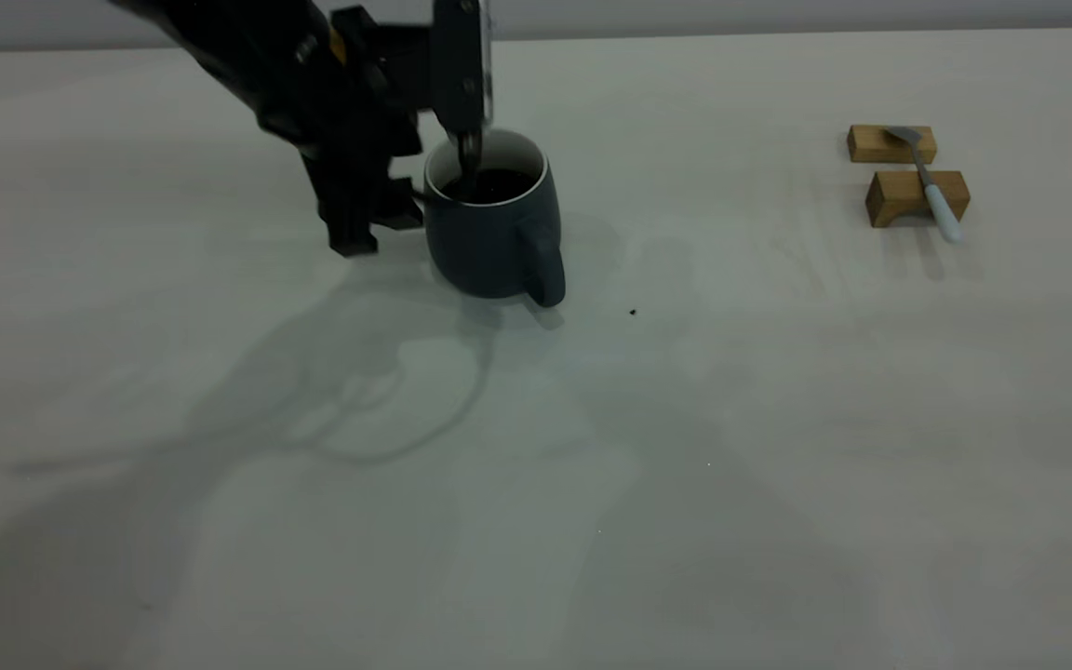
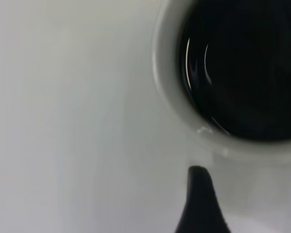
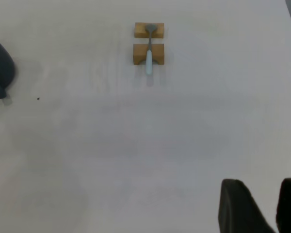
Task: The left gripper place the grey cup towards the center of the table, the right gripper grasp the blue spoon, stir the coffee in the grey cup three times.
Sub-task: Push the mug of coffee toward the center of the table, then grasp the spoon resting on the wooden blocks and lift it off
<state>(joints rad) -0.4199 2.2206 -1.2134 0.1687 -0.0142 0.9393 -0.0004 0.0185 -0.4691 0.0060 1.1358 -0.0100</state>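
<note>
The grey cup (image 1: 491, 234) stands upright left of the table's (image 1: 685, 419) middle, handle toward the camera, with dark coffee (image 1: 489, 184) inside. My left gripper (image 1: 410, 197) is open and straddles the cup's left wall. One finger (image 1: 468, 149) dips inside the rim and the other (image 1: 352, 240) hangs outside, apart from the wall. In the left wrist view the outer finger (image 2: 200, 199) sits just clear of the white rim (image 2: 165, 92). The blue spoon (image 1: 934, 191) lies across two wooden blocks at the far right. My right gripper (image 3: 264, 187) hovers open well short of the spoon (image 3: 149, 58).
Two tan wooden blocks (image 1: 891, 144) (image 1: 899, 197) carry the spoon. A tiny black speck (image 1: 633, 312) lies just right of the cup. The left arm's shadow falls across the front left of the table.
</note>
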